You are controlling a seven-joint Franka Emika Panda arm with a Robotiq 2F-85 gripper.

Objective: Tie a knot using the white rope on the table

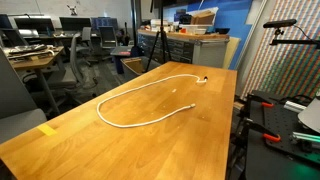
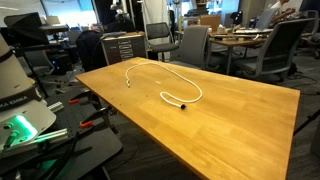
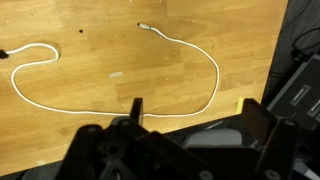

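The white rope lies loose on the wooden table in a wide open loop with its two ends apart and no knot. It shows in both exterior views. In the wrist view the rope curves across the table below my gripper. The gripper is open and empty, high above the table's edge, with the near side of the loop between its dark fingers. The gripper is out of view in both exterior views.
A yellow tape mark sits near the table's corner. Black stands and cables crowd one side of the table. The robot's base equipment stands beside the table. Office chairs and a tripod are beyond it.
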